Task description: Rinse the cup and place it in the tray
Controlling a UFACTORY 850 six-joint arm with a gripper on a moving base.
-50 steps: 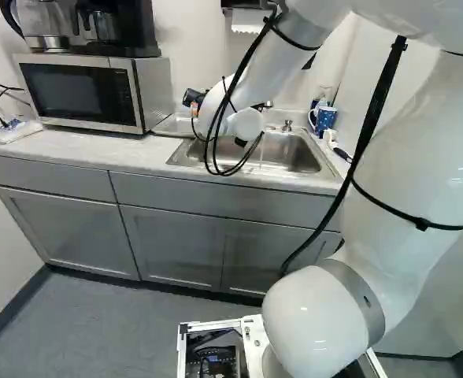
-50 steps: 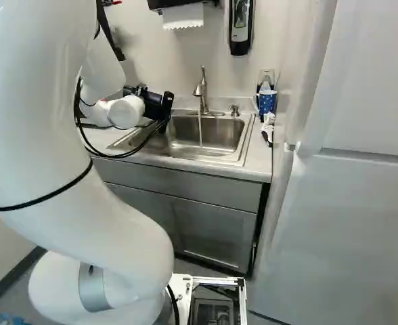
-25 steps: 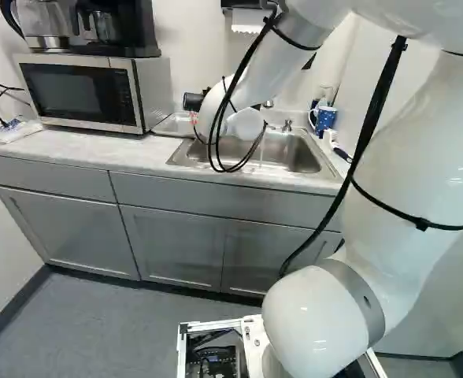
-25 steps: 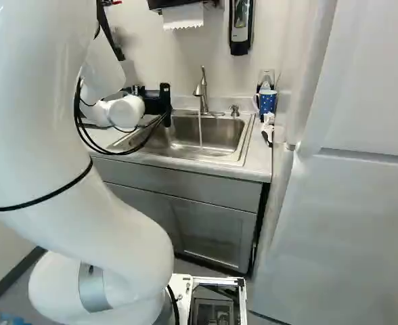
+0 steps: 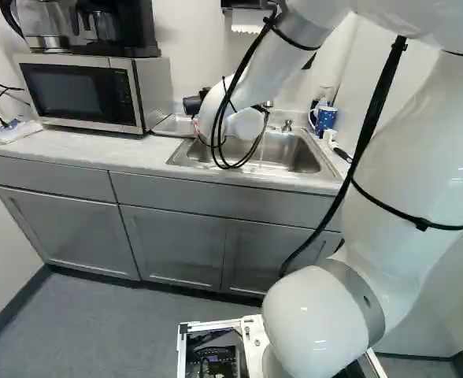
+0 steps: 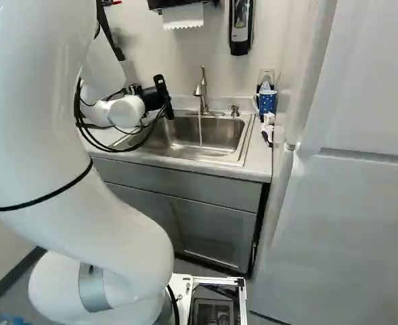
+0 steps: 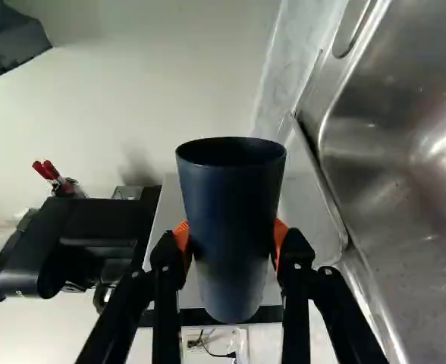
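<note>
Two orange pads point(image 7: 182, 239) of end effector point(image 7: 230, 238) closed on dark cup point(image 7: 232, 193); cup held sideways, beside sink point(image 6: 211, 137). Water point(image 6: 200, 128) seen running from tap point(image 6: 200, 92). Rinsing done or due: cannot be told. If due, mouth best turned under stream, then tipped down over sink for draining. Squeeze best kept firm, since wet wall may slip. Tray point(image 5: 171, 124) best approached slowly.
</note>
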